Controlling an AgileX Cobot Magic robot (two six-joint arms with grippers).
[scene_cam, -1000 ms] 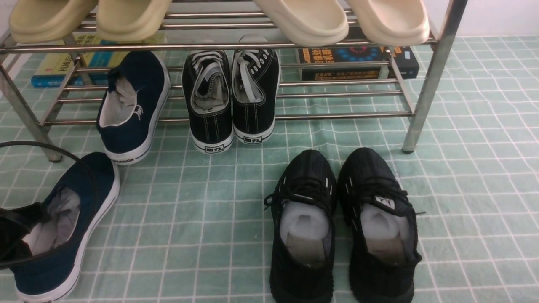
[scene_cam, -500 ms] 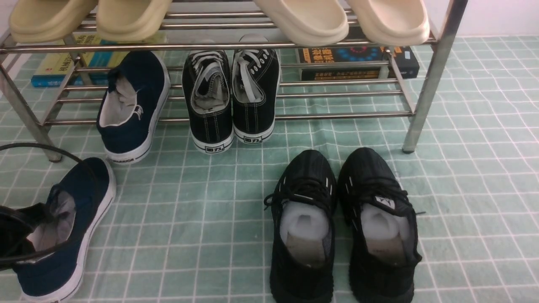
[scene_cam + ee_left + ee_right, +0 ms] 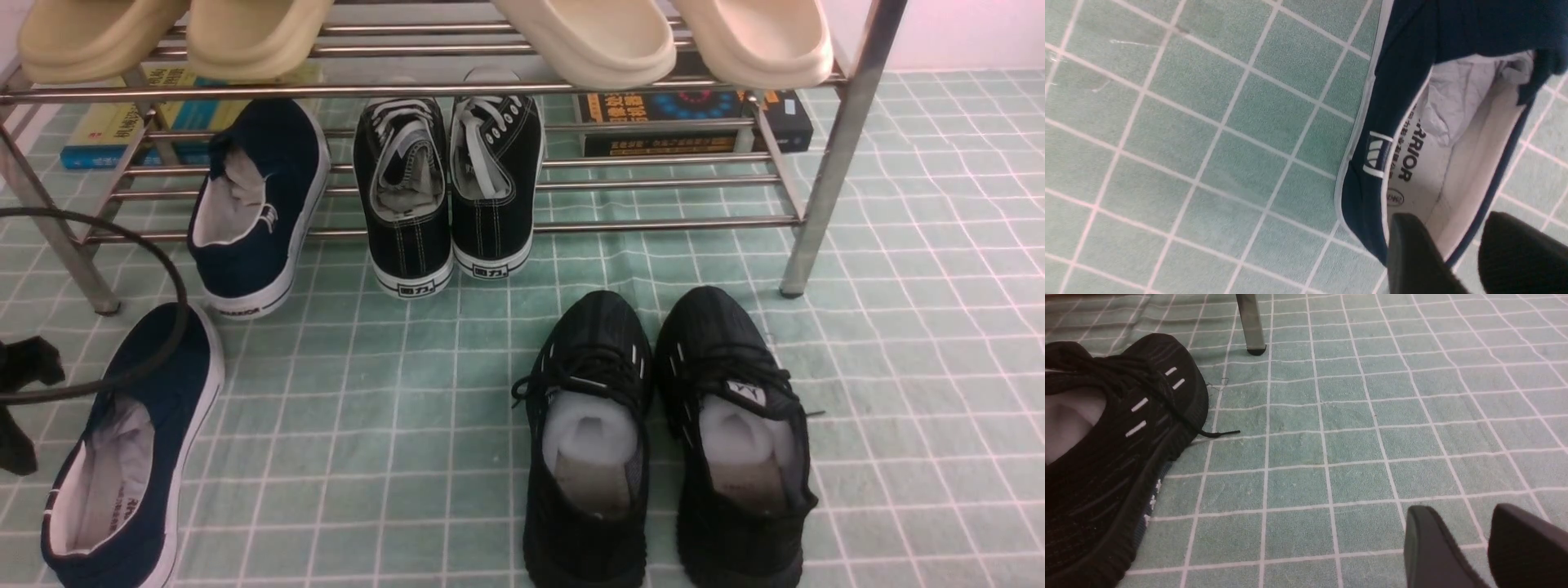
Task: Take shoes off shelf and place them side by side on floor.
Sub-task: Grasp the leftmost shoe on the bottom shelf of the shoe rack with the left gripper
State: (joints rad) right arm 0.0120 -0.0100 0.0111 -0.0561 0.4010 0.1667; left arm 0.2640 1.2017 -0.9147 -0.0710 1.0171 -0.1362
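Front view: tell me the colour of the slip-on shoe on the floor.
Navy blue shoe; shows best in the front view.

One slip-on (image 3: 135,441) on the floor (image 3: 392,457) at left, its mate (image 3: 269,204) on the shelf's (image 3: 653,224) lower tier, lace-up sneakers (image 3: 449,188) right of it, running shoes (image 3: 661,449) in front on the floor

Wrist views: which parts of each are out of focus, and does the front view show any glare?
Left wrist view: fingers blurred, insole lettering crisp; right wrist view: fingers blurred, nearby floor weave sharp; front view: bright glints along the rack's metal tubes.
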